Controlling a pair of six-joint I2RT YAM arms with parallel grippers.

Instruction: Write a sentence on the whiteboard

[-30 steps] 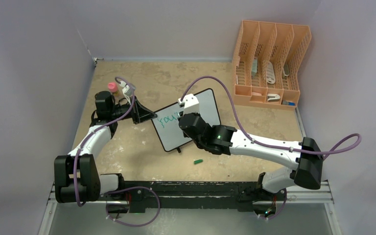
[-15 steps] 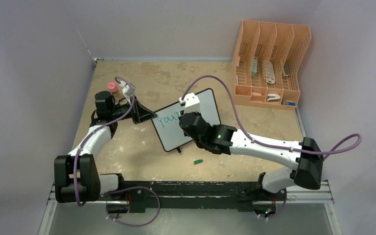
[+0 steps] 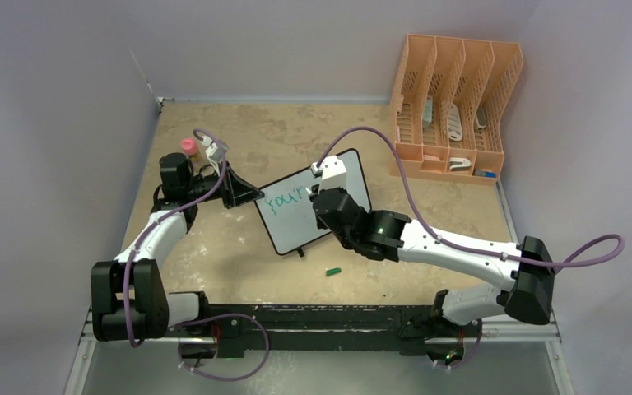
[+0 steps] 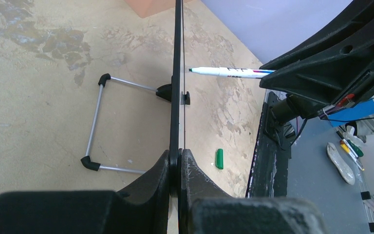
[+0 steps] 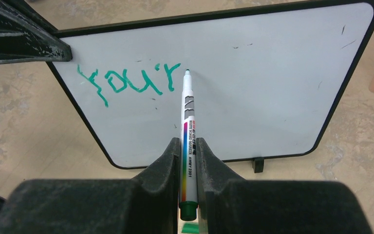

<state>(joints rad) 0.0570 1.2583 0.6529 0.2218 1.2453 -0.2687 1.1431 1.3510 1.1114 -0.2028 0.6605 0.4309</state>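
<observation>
on the table [image 3: 239,247], nearer the arm bases than the whiteboard [image 5: 253,87], the green cap [image 3: 333,270] lies where it was a second ago. just past it, the right end effector [image 5: 189,144] is clamped on the marker [image 5: 188,122]. this is what moved: over the last second the wrist slid rightward across the whiteboard's face, away from its left edge. that uncovers the sentence [image 5: 126,82] so far, one teal-green word reading "your" near the whiteboard's upper left corner, its "r" now finished. the marker tip sits just right of that "r". in the left wrist view it looks at or barely off the surface; i cannot tell which. the left end effector [image 4: 177,163] has not shifted: its fingers are pinched together on the whiteboard's left edge, steadying it on its wire stand [image 4: 95,124]. beyond the whiteboard's far right corner, the orange rack [image 3: 453,107] is unchanged. my reading is that one word is done, the space before the next is being set, and most of the sentence remains to be written.
</observation>
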